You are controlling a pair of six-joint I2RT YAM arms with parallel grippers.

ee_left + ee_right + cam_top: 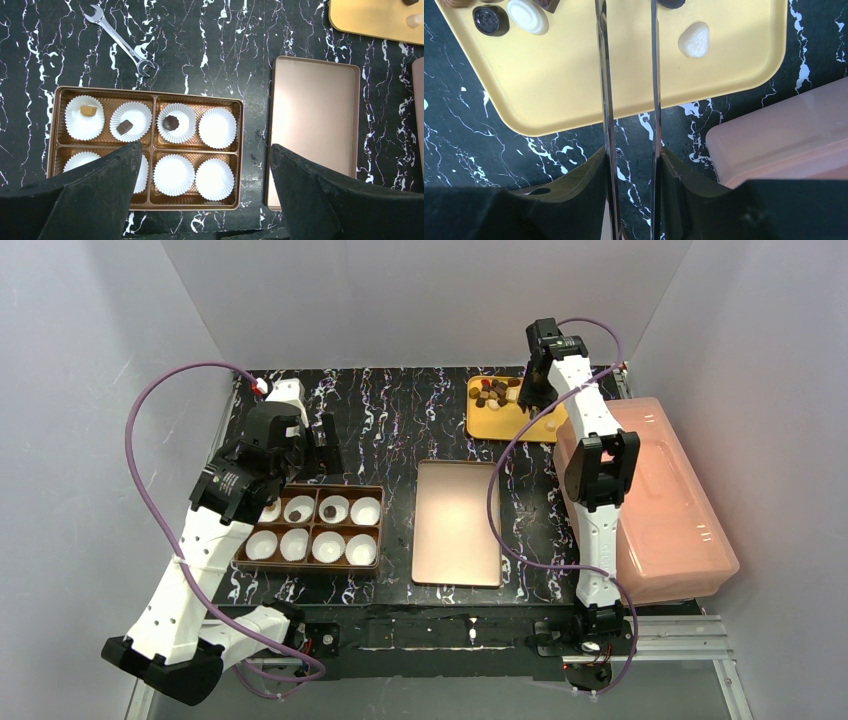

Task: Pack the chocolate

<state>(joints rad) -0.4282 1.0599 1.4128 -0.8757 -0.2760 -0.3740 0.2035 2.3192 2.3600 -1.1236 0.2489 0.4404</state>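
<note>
Plain, pale grey panels closed the place in on three sides: a back wall (420, 300), a left wall (90, 390) and a right wall (760, 340), all bare and without windows. Between them stood a table (400, 400), its top black and marbled with thin white veins. A silver metal rail (670, 635) ran along its near edge on the right. The light was soft and even, with only faint shadows in the corners.

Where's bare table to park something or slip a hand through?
Widest: back-centre table, between wrench, box, lid and yellow tray. Narrow strip between box and lid. Crowded: tray's back, chocolates plus the right tool holding tongs; pink bin fills the right.
</note>
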